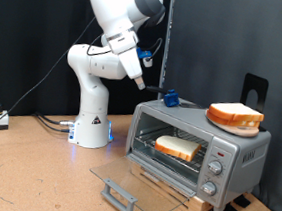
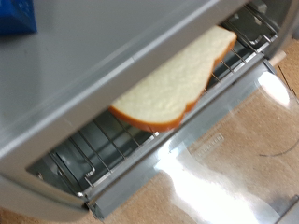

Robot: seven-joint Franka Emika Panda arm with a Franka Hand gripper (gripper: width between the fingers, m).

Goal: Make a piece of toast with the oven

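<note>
Glass door (image 1: 124, 180) of the oven (image 1: 199, 146) is seen dropped flat open, grey bar handle (image 1: 118, 195) nearest the table's front edge. One bread slice (image 2: 175, 80) is seen lying on the wire rack (image 2: 103, 147) inside; two more slices are seen stacked on a plate on the oven's roof. The gripper (image 1: 143, 82) is held above the oven's far top corner, gripping nothing visible; its opening cannot be told.

White arm (image 1: 105, 62) rising from base at centre left, elbow bent at upper centre, gripper (image 1: 143, 84) angled downward toward frame centre
</note>
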